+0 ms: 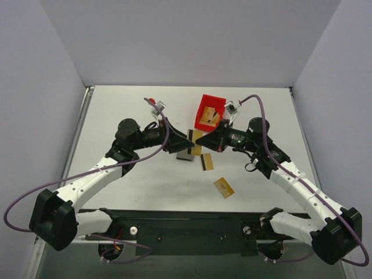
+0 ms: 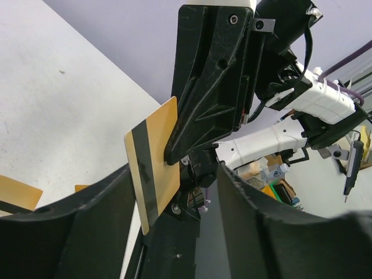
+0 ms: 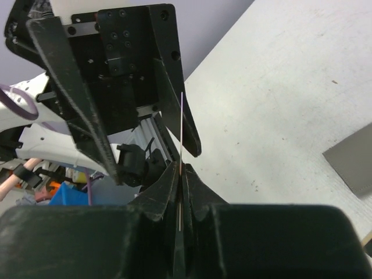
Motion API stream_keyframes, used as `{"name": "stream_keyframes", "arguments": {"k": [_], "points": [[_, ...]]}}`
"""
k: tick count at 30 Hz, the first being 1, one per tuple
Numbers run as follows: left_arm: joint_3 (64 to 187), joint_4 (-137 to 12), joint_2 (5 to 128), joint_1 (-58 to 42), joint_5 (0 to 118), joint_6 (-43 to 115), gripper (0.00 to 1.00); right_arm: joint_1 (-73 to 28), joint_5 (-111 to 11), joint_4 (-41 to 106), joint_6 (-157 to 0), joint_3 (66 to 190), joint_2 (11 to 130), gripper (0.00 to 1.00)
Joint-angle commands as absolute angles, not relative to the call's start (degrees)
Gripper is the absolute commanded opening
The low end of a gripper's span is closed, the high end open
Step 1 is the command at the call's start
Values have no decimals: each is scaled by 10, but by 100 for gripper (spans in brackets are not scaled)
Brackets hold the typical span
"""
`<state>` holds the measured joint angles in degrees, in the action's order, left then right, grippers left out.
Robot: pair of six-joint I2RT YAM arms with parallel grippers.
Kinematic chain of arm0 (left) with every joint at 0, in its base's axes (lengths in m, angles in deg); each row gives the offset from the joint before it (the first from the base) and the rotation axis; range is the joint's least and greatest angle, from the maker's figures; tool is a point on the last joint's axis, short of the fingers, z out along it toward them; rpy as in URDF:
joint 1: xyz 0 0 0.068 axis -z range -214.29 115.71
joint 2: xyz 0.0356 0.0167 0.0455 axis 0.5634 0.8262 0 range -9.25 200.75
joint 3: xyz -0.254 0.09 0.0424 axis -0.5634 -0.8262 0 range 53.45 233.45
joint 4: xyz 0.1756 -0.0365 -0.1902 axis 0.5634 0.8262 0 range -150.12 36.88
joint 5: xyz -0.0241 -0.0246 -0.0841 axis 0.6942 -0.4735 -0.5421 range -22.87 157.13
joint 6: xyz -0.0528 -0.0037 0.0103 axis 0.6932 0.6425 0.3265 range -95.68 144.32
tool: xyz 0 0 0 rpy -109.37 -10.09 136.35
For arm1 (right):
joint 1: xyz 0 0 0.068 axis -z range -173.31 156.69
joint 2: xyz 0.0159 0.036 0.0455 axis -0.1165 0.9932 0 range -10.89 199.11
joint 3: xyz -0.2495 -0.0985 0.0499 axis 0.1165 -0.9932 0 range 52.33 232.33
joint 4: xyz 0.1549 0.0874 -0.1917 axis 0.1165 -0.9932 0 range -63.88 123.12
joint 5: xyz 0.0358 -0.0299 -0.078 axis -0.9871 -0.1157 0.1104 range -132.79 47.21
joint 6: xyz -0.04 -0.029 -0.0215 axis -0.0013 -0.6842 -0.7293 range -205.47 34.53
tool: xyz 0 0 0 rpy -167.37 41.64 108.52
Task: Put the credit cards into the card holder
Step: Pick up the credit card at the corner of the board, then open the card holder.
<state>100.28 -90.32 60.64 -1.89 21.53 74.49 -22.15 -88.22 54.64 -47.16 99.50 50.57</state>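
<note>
None of the three flat, gold-tan rectangular credit cards is in the small grey squarish card holder (image 1: 185,156), as far as the overhead view shows. The holder lies flat on the white table (image 1: 145,180), partly under the two arms, and I cannot tell whether it is open. One gold card with a black stripe, the striped card (image 2: 160,157), is up off the table close to the holder, pinched by its edge in the tightly closed right end effector (image 3: 181,171). The left end effector (image 1: 189,141) faces it with its fingers spread wide on either side of that card, gripping nothing. A second card (image 1: 206,162) lies just beside the holder, and a third card (image 1: 224,187) lies apart from it, nearer the arm bases. The red plastic bin (image 1: 203,104) stands beyond them. I judge all three insertions are still to do, with the held card likely first.
</note>
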Motion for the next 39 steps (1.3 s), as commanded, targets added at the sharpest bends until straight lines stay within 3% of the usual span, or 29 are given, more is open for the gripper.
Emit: {"name": "stream_keyframes", "arguments": {"k": [1,20,39], "points": [[1017,-906,597,-34,224,729,68,-212,-819,519,-493,996,493,0],[995,-870,590,-26,263,749,70,-199,-760,445,-511,949,443,0],[1056,-932,698,18,254,788,69,-199,-693,380,-514,894,324,0]]}}
